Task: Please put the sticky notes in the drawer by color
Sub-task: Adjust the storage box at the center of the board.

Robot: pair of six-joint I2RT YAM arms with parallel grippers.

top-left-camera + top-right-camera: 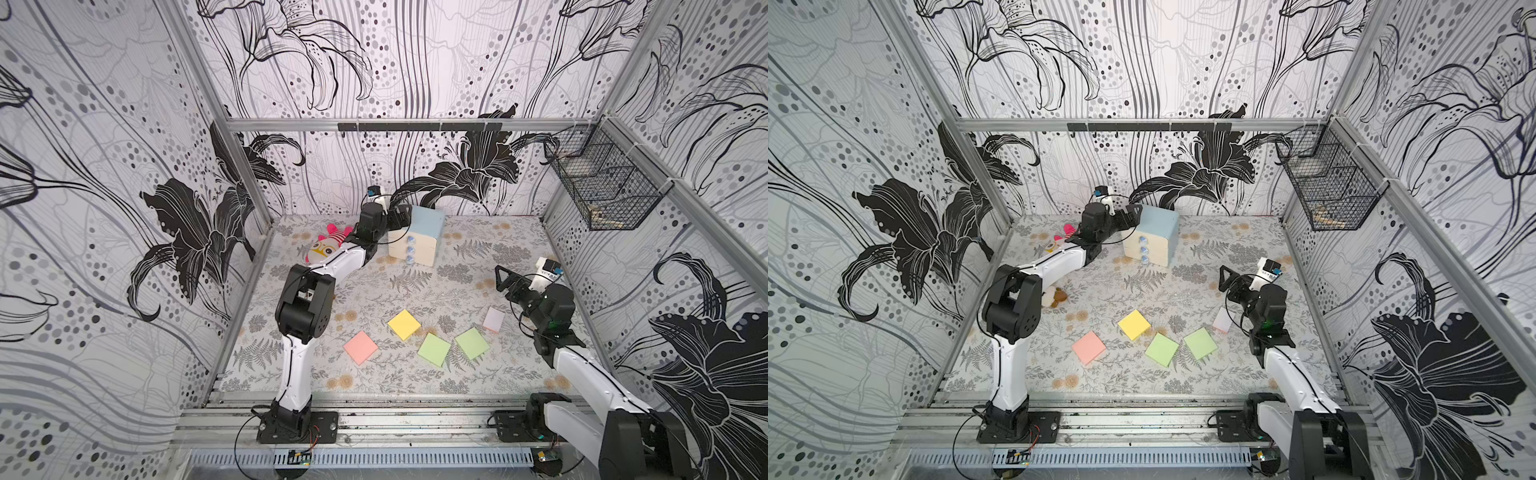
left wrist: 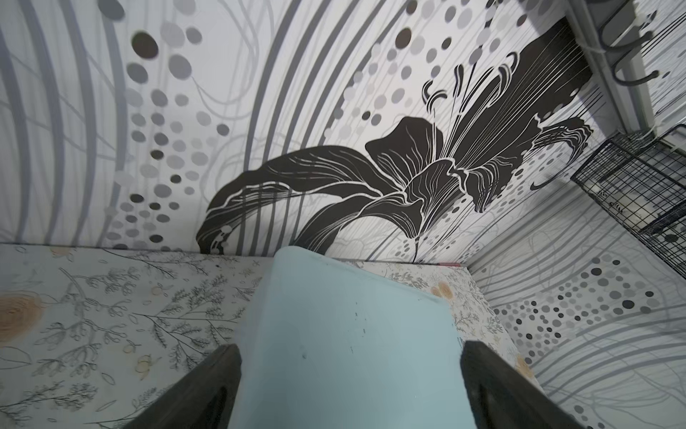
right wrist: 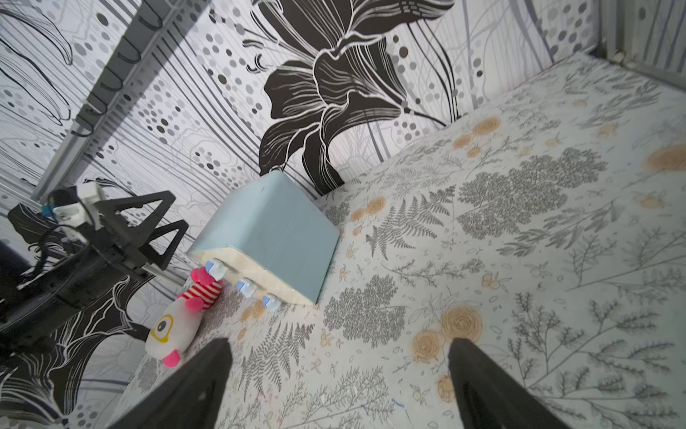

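Note:
The drawer (image 1: 419,245) is a pale-blue chest (image 1: 1150,245) at the back of the table, with three cream fronts that look shut. My left gripper (image 1: 398,212) is open at the chest's back left top corner. In the left wrist view the blue body (image 2: 349,297) fills the space between the gripper's (image 2: 349,347) fingers. The sticky notes lie flat near the front: pink (image 1: 360,347), yellow (image 1: 404,324), two green (image 1: 434,350) (image 1: 472,343) and a pale lilac one (image 1: 494,319). My right gripper (image 1: 503,279) hovers open and empty above the mat (image 3: 339,343), behind the lilac pad.
A pink-and-white plush toy (image 1: 328,245) lies left of the chest, under my left forearm. A small brown-and-white plush (image 1: 1054,296) sits by my left elbow. A black wire basket (image 1: 602,187) hangs on the right wall. A hook rail (image 1: 419,126) runs along the back wall.

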